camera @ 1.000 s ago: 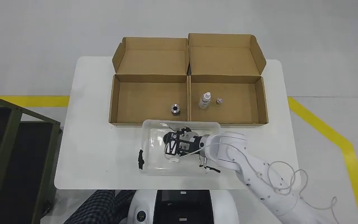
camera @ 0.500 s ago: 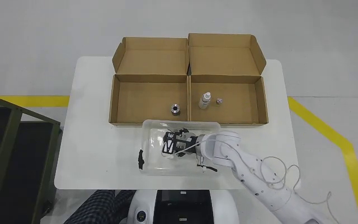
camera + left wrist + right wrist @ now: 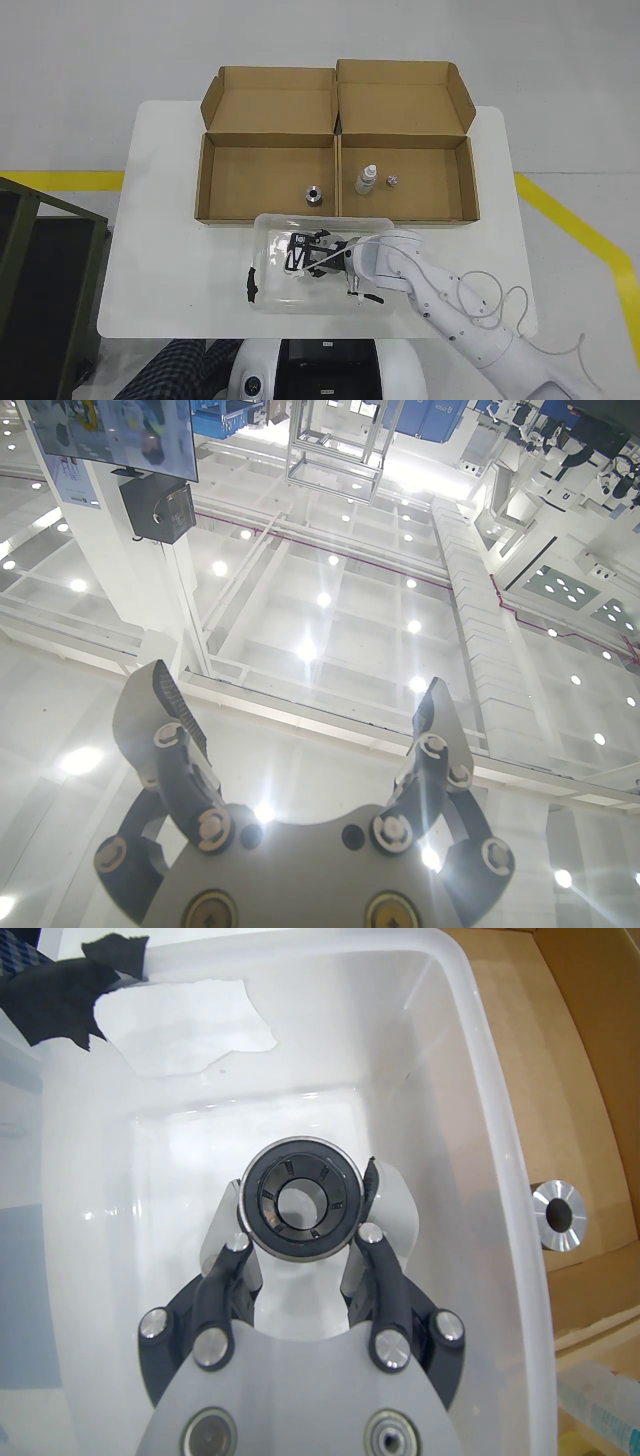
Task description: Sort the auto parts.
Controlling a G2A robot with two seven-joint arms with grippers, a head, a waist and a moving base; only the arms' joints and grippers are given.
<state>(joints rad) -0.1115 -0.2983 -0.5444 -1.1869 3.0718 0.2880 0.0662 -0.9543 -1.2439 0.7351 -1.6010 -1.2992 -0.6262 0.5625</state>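
A black ring-shaped bearing with a bright metal rim (image 3: 252, 1208) is clamped between the jaws of the right gripper (image 3: 302, 1193), one jaw on each side of its outer rim. In the right wrist view its open bore is turned toward the camera, and the pale floor of the container is seen through it. Gripper (image 3: 300, 255) and bearing are located inside a clear plastic rectangular bin (image 3: 480, 1078); whether the bearing rests on the floor of the bin cannot be told.

The bin (image 3: 270, 235) is set on the white counter (image 3: 160, 250), near the counter's front edge. A torn white paper label (image 3: 190, 1028) is stuck on one end wall of the bin, and a ragged piece of black tape (image 3: 55, 1003) is stuck over the rim just beside it (image 3: 250, 285).

Just behind the bin, two open brown cardboard boxes stand side by side, touching, with lids folded back. In the box on the robot's left (image 3: 250, 175) a short silver metal cylinder with a dark central hole (image 3: 314, 195) stands close to the wall nearest the bin (image 3: 559, 1223). In the box on the robot's right (image 3: 430, 180) a small white bottle (image 3: 366, 179) lies beside a small metal piece (image 3: 393, 181).

The left gripper (image 3: 300, 710) is pointed up at a ceiling, its jaws spread wide apart.
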